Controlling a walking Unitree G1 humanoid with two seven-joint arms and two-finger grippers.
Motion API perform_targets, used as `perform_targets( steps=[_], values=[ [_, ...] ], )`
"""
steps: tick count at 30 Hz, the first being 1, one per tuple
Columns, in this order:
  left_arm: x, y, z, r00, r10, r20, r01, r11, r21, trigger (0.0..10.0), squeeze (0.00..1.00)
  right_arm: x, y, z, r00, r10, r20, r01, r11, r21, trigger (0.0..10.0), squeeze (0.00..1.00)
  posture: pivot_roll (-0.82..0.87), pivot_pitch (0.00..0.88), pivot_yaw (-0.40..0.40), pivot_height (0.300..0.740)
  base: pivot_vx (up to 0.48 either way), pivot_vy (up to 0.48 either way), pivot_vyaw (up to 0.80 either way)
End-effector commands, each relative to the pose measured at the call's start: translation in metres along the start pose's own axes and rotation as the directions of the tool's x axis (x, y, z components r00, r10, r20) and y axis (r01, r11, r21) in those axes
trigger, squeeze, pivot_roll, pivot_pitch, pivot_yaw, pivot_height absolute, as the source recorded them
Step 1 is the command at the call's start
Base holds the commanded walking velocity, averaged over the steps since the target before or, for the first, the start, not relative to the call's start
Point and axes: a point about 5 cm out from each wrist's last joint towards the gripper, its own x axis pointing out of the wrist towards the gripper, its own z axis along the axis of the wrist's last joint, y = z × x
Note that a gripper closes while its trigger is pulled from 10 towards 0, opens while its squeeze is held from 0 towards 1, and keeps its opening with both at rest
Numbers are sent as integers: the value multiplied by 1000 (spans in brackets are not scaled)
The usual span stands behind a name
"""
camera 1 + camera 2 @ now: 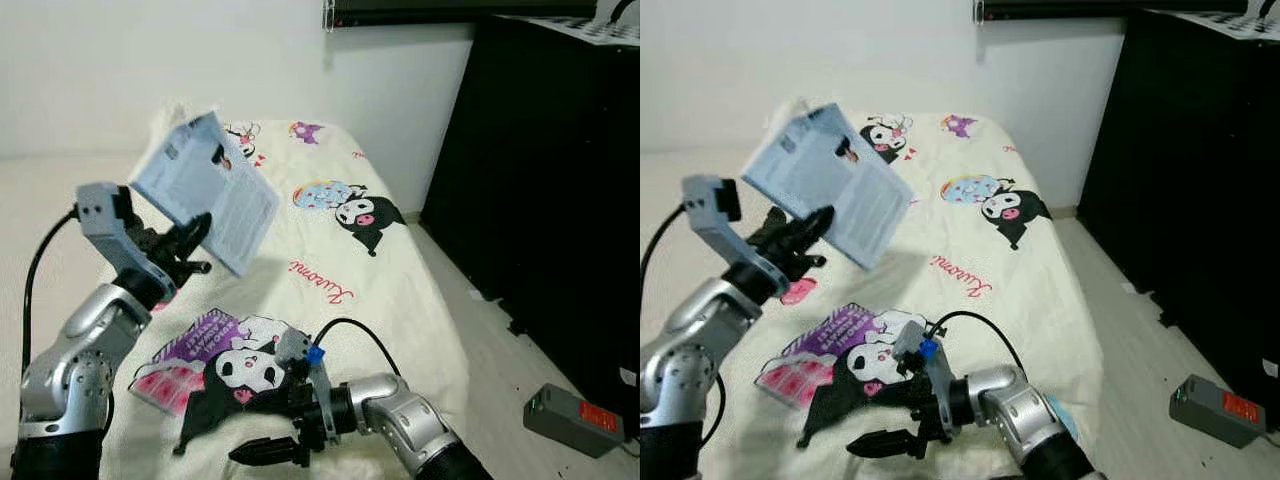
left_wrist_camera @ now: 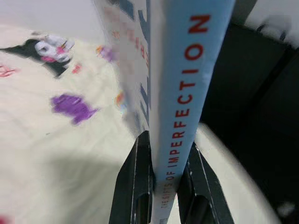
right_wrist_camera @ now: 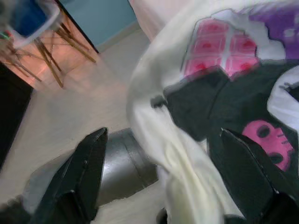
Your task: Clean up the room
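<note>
A bed under a cream sheet printed with black-and-pink cartoon characters (image 1: 330, 260) fills the middle of the room, its head against a plain white wall (image 1: 120, 70). Along its right edge runs pale wood-look flooring (image 1: 500, 350), where a tall black cabinet (image 1: 550, 190) stands and a small grey box with a red label (image 1: 575, 418) lies.

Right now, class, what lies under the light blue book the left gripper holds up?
Under the book, raised by the left gripper, lies the cream cartoon-print bedsheet, shadowed. The mattress beneath is covered.
</note>
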Motion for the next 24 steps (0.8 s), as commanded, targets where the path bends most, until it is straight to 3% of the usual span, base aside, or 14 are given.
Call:
perform_targets(
  steps=[1,7,8,9,11,12,13,14,16,17,18,20,22,24],
  values=[
    [-5,14,-21,993,77,-89,-70,995,77,902,0,-10,2,6,998,11,62,-12,1000,20,10000,1000,-25,8,-47,495,0,0,0],
    [-13,29,-45,968,172,-184,-144,977,157,1137,0,-27,-2,10,986,-59,156,53,998,39,10000,1000,-28,2,-45,495,0,0,0],
    [-14,33,-46,963,198,-183,-170,972,160,1059,0,-33,-8,14,974,-120,195,112,992,51,10000,380,-24,0,-46,495,0,0,0],
    [-15,36,-47,959,223,-178,-196,968,156,1137,0,-39,-14,18,955,-181,235,171,983,62,10000,0,-23,0,-47,495,0,0,0],
    [-16,40,-47,954,251,-167,-228,963,145,1216,0,-46,-22,23,923,-261,281,250,965,77,10000,0,-23,0,-47,495,0,0,0],
    [-18,45,-43,952,278,-128,-269,960,81,4510,0,-60,-32,29,866,-360,346,330,933,143,10000,0,-21,0,-44,495,0,0,0],
    [-18,45,-43,952,278,-128,-269,960,81,4510,0,-60,-32,29,866,-360,346,330,933,143,10000,0,-21,0,-44,495,0,0,0],
    [-19,48,-41,952,294,-89,-294,956,9,10000,0,-71,-39,33,818,-421,392,372,907,199,10000,0,-18,0,-44,495,0,0,0],
    [-19,50,-37,952,303,-45,-306,949,-74,10000,0,-83,-43,37,768,-465,439,396,885,245,10000,0,-18,0,-44,495,0,0,0],
    [-19,50,-37,952,303,-45,-306,949,-74,10000,0,-83,-43,37,768,-465,439,396,885,245,10000,0,-18,0,-44,495,0,0,0],
    [-19,51,-32,952,306,8,-299,937,-178,10000,0,-95,-48,41,711,-510,485,417,860,294,10000,0,-18,0,-47,500,0,0,0],
    [-18,48,-25,954,284,94,-238,912,-335,10000,0,-109,-52,43,647,-556,522,445,831,333,10000,0,-21,0,-47,510,0,0,0],
    [-18,40,-17,956,238,175,-137,882,-450,10000,0,-113,-54,44,619,-577,533,458,817,351,10000,0,-22,0,-47,520,0,0,0],
    [-18,39,-16,955,228,192,-114,875,-471,10000,0,-114,-54,44,615,-580,535,460,814,354,10000,0,-22,0,-47,525,0,0,0]
  ],
)
